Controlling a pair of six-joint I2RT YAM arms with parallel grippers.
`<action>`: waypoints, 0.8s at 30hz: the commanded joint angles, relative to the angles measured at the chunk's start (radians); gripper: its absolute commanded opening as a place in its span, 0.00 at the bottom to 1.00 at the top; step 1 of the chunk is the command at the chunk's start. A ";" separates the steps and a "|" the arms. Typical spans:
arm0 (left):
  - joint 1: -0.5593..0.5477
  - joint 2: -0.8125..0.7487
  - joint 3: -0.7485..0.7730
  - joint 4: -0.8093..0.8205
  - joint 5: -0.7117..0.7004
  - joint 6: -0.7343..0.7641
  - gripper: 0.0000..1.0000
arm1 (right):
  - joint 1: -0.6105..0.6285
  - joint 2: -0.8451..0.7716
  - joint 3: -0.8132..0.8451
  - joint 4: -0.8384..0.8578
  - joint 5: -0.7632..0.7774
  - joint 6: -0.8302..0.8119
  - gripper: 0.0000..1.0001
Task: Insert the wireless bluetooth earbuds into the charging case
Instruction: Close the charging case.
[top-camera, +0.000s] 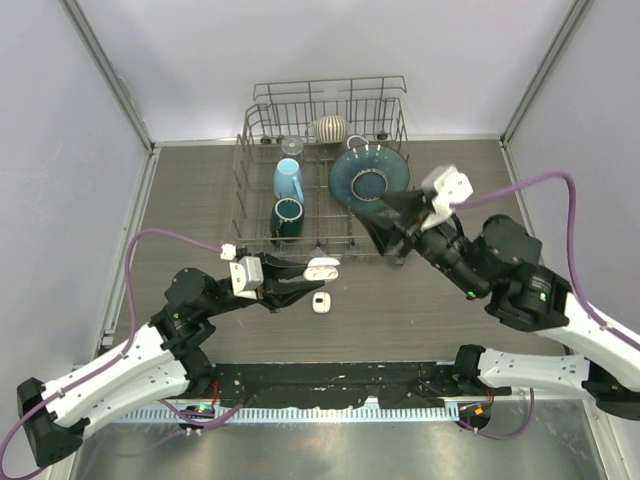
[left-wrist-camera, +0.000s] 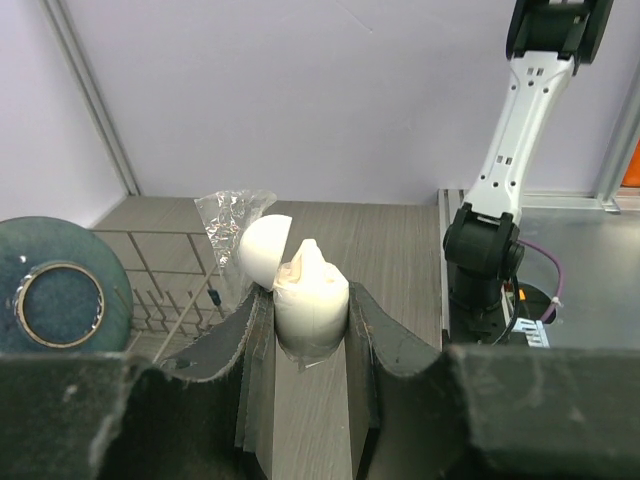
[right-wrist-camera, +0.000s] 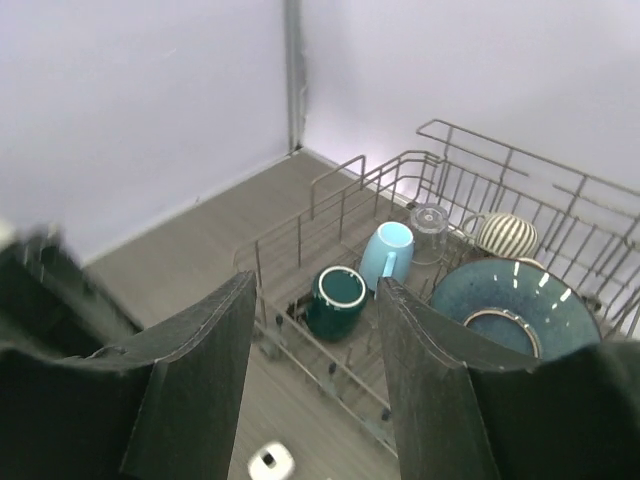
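Note:
My left gripper (top-camera: 308, 281) (left-wrist-camera: 308, 305) is shut on a white charging case (left-wrist-camera: 310, 305) (top-camera: 322, 267), held well above the table in front of the dish rack. Its rounded lid (left-wrist-camera: 264, 250) is flipped open toward the rack. A small white pointed piece (left-wrist-camera: 308, 257) sticks up from the open top; it looks like an earbud, but I cannot be sure. A second small white case (top-camera: 321, 303) (right-wrist-camera: 270, 462) with a dark spot lies on the table below the held one. My right gripper (top-camera: 392, 232) (right-wrist-camera: 315, 292) is open and empty, raised over the rack's front right. No loose earbuds show.
A wire dish rack (top-camera: 250, 130) (right-wrist-camera: 330, 185) stands at the back. It holds a teal mug (top-camera: 287, 217) (right-wrist-camera: 338, 292), a light blue mug (top-camera: 289, 178) (right-wrist-camera: 388, 250), a glass (right-wrist-camera: 429, 222), a striped cup (top-camera: 330, 127) and a dark blue plate (top-camera: 368, 178) (right-wrist-camera: 520, 305). Crumpled clear plastic (left-wrist-camera: 232, 212) lies behind the held case.

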 joint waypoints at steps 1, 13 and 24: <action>0.004 0.008 0.003 0.109 0.003 0.019 0.00 | 0.003 0.200 0.177 -0.075 0.290 0.275 0.57; 0.005 -0.006 0.003 0.109 0.000 0.025 0.00 | -0.020 0.311 0.167 -0.150 0.071 0.357 0.56; 0.004 0.031 0.034 0.043 -0.184 0.007 0.00 | -0.020 0.255 0.078 -0.188 -0.109 0.394 0.48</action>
